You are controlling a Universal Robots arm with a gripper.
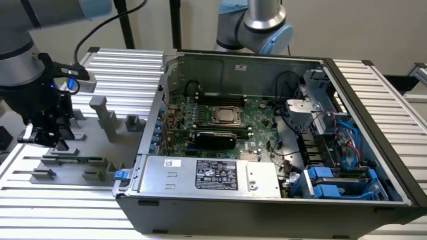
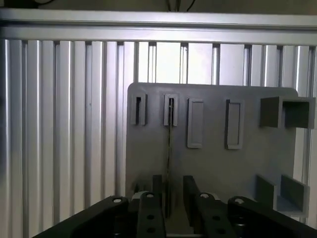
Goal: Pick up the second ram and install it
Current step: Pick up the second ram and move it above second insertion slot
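Grey fixture plate (image 2: 148, 163) carries the second ram (image 2: 169, 148). In the wrist view it is edge-on, a thin dark line, its near end hidden between the gripper (image 2: 173, 187) fingers. Jaws parted, above the stick, grasping nothing. Exterior view gives the stick's green face and an open computer case (image 1: 267, 220) beside the plate.
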